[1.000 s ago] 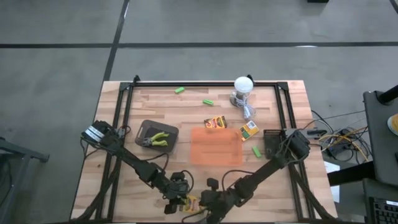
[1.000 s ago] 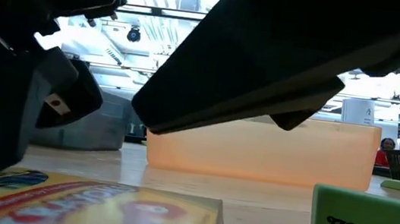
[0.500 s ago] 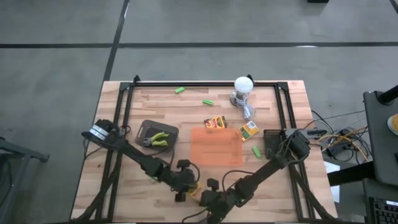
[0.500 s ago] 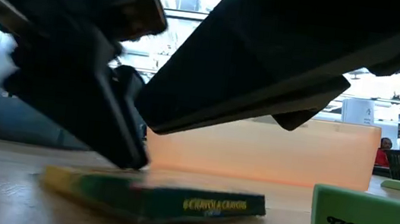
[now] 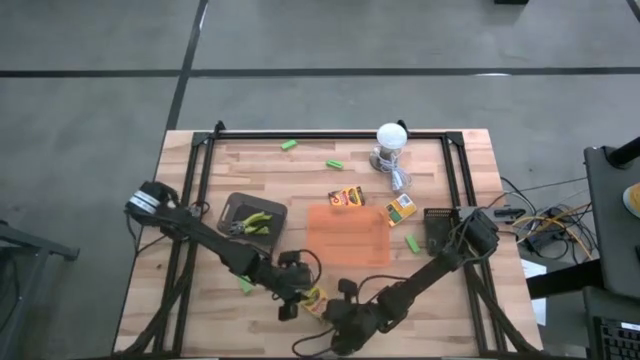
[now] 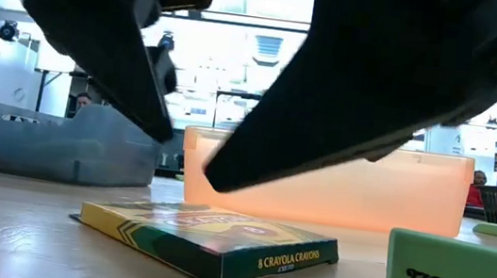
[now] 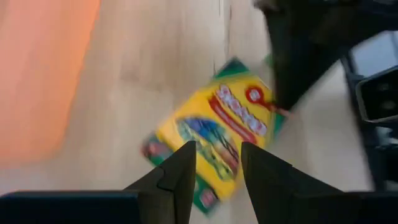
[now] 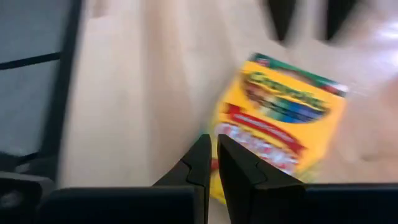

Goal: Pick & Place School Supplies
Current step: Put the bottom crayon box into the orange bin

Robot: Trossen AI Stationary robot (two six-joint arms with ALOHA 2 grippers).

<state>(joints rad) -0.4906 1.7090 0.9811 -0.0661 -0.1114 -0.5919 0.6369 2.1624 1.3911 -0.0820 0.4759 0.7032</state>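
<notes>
A yellow-and-green crayon box (image 6: 207,240) lies flat on the table near its front edge, also in the high view (image 5: 315,298). My left gripper (image 5: 291,302) stands open just left of and above the box. The left wrist view shows its fingertips (image 7: 215,163) apart, with the box (image 7: 217,134) beyond them. My right gripper (image 5: 337,306) is shut just right of the box, its tip (image 8: 211,154) by the box's edge (image 8: 273,130). In the low view both grippers hang clear above the box.
The orange tray (image 5: 347,236) lies mid-table, with two more crayon boxes (image 5: 347,198) (image 5: 400,209) past it. A grey tray (image 5: 252,218) on the left holds a green-handled tool (image 5: 258,222). Green pieces (image 5: 289,144) (image 5: 411,242) lie scattered, and a lamp (image 5: 392,140) stands at the back.
My left gripper has gone up and away from the near edge, toward the table's middle. The crayon box has slid away from the near edge, tipped up on the way, and now lies flat and turned. My right gripper has tilted a little in place.
</notes>
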